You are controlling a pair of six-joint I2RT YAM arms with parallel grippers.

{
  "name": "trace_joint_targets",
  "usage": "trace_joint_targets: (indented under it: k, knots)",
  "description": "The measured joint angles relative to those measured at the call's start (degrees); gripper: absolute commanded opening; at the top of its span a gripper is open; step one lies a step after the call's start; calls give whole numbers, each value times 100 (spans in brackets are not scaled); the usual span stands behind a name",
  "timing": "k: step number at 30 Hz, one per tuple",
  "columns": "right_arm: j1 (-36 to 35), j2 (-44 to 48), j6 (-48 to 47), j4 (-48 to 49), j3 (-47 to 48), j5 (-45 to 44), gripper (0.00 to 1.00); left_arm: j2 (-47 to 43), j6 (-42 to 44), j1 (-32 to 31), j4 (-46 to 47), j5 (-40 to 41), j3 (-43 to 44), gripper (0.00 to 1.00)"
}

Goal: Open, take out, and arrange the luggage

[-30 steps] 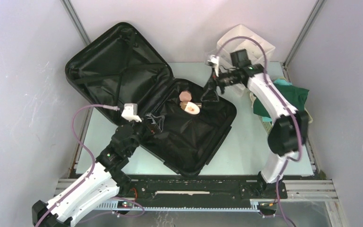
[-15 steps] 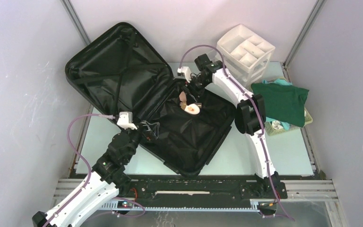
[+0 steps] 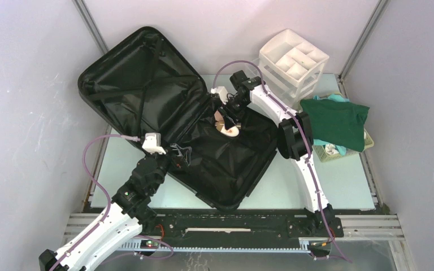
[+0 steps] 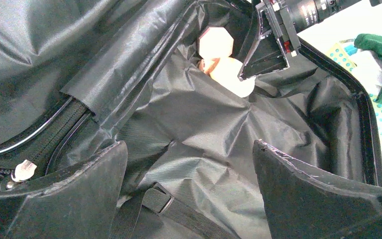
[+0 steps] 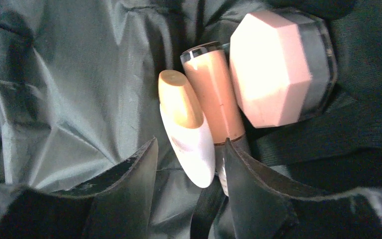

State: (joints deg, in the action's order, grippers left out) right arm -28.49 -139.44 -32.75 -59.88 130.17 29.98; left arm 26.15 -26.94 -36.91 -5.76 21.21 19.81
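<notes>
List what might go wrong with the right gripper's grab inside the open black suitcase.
The right gripper straddles the white oval bottle with a tan cap, whose rounded, tapered body might slip out of the jaws. The slim brown tube lies against that bottle, right at one finger, so it may get pinched or shoved too. Wrinkled black lining beside the other finger might snag.

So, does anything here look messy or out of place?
Nothing looks spilled or broken. The green cloth sprawls over the perforated basket, hiding most of it, and the open suitcase lies diagonally across the table.
</notes>
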Motion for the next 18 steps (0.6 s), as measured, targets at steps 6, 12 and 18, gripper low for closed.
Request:
trace_joint_targets:
  k: [6, 12, 18]
  knots:
    - [-74, -44, -66, -201, -17, 162, 40, 0, 2, 4, 2, -55, 0, 99]
    - [-166, -39, -133, -160, -118, 131, 11, 0, 2, 9, 4, -116, 0, 98]
    - [-164, -26, -153, -144, -122, 98, 0, -17, 2, 9, 2, -223, 0, 96]
